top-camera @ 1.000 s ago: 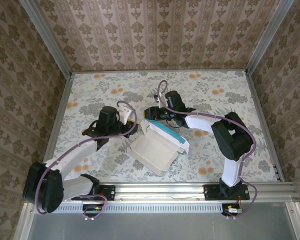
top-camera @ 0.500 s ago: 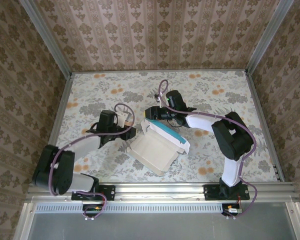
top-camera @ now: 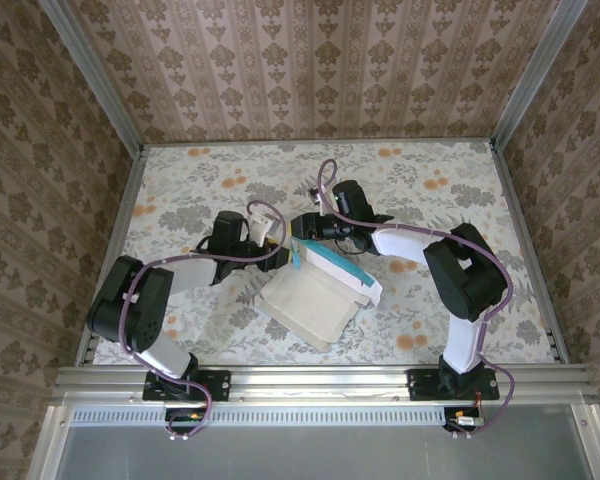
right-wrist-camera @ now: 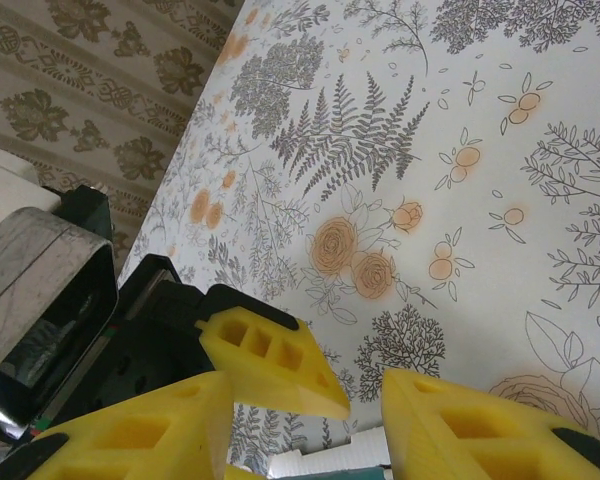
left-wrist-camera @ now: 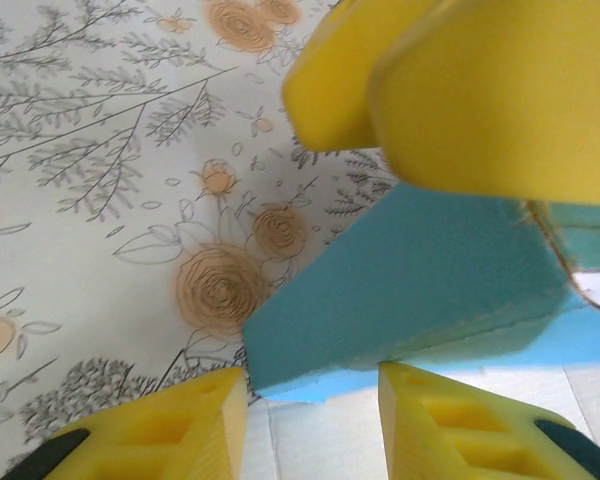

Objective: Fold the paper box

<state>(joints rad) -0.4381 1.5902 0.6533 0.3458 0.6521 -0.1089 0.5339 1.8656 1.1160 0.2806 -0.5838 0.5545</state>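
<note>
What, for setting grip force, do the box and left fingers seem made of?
Box: probably thin card, matte turquoise outside and white inside, with a slim cut edge and a folded flap. Left fingers: hard yellow plastic, it seems, matte, with moulded pockets; possibly printed.

Paper box [top-camera: 310, 300] on table [top-camera: 430, 170]; left tool [top-camera: 282, 252] left, right tool [top-camera: 302, 230] behind.

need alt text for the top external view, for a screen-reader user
Two robot arms reach inward to a partly folded paper box of thin card, white inside and turquoise outside, lying mid-table on a floral-printed tabletop. The left gripper and right gripper come together at the box's far-left corner, by its turquoise flap. Beige patterned walls enclose the table.
</note>
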